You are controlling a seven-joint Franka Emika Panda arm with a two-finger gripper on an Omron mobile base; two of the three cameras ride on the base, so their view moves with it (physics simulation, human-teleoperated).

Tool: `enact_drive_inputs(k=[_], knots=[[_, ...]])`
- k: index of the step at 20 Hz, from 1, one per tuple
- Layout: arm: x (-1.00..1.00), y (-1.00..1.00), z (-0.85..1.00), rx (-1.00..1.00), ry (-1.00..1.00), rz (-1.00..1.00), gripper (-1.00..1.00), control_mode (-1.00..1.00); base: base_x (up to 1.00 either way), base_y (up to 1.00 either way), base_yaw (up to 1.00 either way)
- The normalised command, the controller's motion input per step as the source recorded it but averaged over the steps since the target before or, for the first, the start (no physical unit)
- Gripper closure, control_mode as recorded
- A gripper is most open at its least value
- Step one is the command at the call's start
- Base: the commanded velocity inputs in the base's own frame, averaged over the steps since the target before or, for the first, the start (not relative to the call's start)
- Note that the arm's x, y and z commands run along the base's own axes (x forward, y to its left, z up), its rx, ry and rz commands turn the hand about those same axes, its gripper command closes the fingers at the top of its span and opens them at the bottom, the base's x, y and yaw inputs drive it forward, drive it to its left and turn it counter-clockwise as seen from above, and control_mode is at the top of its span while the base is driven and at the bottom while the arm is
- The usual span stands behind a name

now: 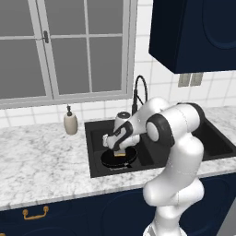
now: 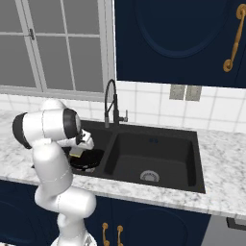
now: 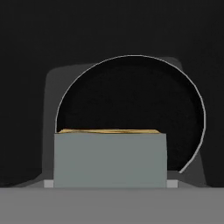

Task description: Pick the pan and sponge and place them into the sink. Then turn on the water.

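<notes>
Pincer [image 1: 120, 152] low over pan [image 1: 110, 161] in left basin of sink [image 1: 93, 152], jaws wide, apparently holding sponge [image 3: 109, 131]. Right basin roomy; faucet [image 2: 111, 103] behind divider.

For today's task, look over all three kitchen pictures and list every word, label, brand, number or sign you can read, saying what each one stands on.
None: no readable text in any view.
The soap bottle has no label.
The two wall plates are blank.
The cabinets, sink, pan and sponge carry no marks.
</notes>
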Motion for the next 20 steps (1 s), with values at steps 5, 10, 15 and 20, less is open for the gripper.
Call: enact_drive_inputs(k=[5,10,15,20], knots=[[0.27,0.00,-0.43,0.00,0.02,0.00,1.00,-1.00,0.00,0.00,0.00],[0.15,0.00,-0.38,0.00,0.04,0.00,1.00,-1.00,0.00,0.00,0.00],[0.11,0.00,-0.17,0.00,0.02,0.00,1.00,-1.00,0.00,0.00,0.00],[0.39,0.00,-0.01,0.00,0.01,0.00,1.00,-1.00,0.00,0.00,0.00]])
